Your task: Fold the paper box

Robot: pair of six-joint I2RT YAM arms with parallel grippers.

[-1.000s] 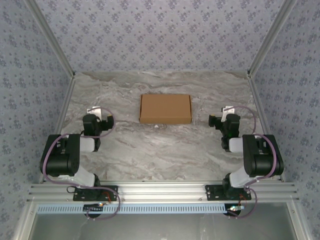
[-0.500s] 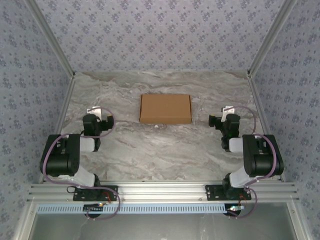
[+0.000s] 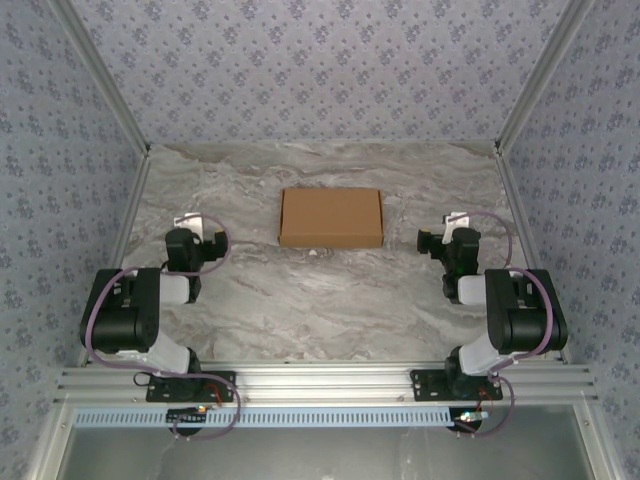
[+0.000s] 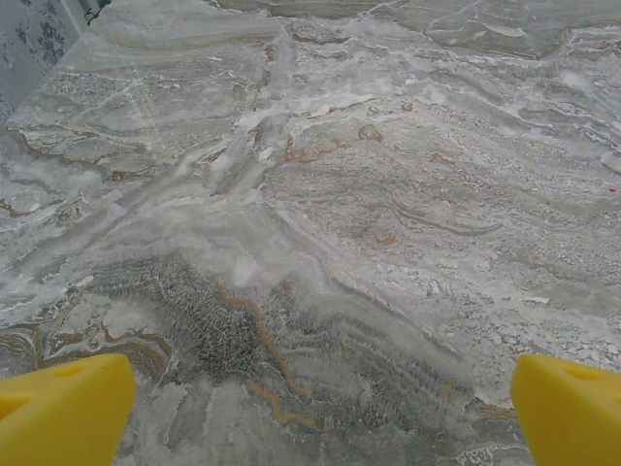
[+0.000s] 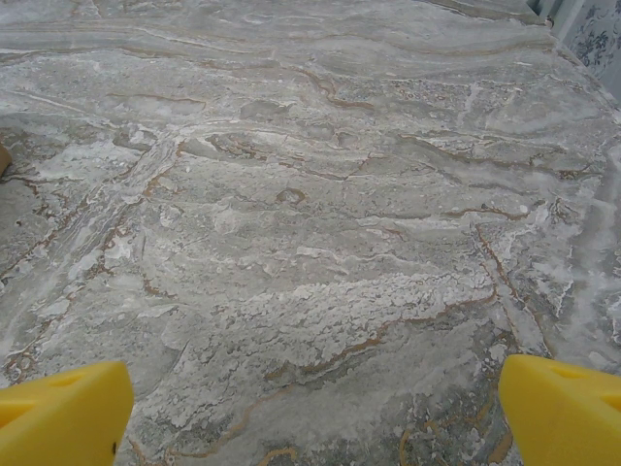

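Note:
The paper box (image 3: 331, 217) is a plain brown cardboard rectangle lying flat at the middle of the marble table (image 3: 330, 300), its lid down. My left gripper (image 3: 191, 224) rests to its left, well apart from it. My right gripper (image 3: 448, 226) sits to its right, also apart. In the left wrist view the yellow fingertips (image 4: 68, 408) stand wide apart around the left gripper (image 4: 320, 403), with bare marble between them. The right gripper (image 5: 315, 403) is open the same way, its yellow fingertips (image 5: 563, 408) over bare table.
Patterned walls (image 3: 320, 70) close in the table at the back and both sides, with metal posts (image 3: 100, 85) at the corners. An aluminium rail (image 3: 320, 380) carrying both arm bases runs along the near edge.

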